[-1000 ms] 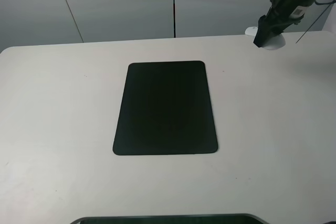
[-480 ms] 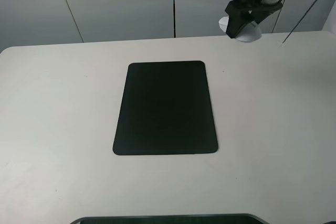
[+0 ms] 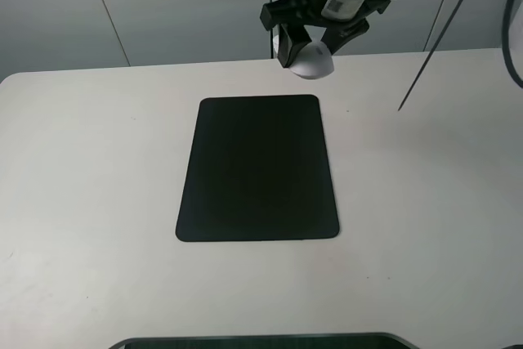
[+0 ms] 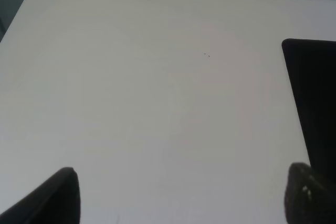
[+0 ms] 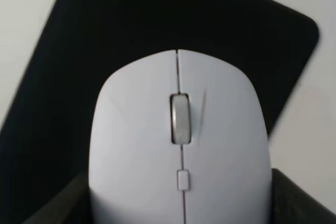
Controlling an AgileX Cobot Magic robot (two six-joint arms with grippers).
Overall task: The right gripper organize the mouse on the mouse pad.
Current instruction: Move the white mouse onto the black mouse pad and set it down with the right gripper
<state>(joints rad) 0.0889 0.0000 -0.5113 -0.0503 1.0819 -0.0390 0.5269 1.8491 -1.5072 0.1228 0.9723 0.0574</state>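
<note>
The black mouse pad (image 3: pixel 257 169) lies flat in the middle of the table. My right gripper (image 3: pixel 309 53) is shut on the white mouse (image 3: pixel 314 63) and holds it in the air above the pad's far right corner. In the right wrist view the mouse (image 5: pixel 181 145) with its grey scroll wheel fills the frame between the jaws, with the pad (image 5: pixel 105 40) below it. My left gripper (image 4: pixel 178 198) is open and empty over bare table; the pad's edge (image 4: pixel 315 98) shows beside it.
The pale table (image 3: pixel 425 202) has rounded far corners. Grey wall panels stand behind it. Black cables (image 3: pixel 437 30) trail from the right arm. A dark object (image 3: pixel 261 341) sits at the table's front edge.
My right gripper has carried the mouse leftward from the table's far right corner to above the pad's far right corner. The pad has not moved.
</note>
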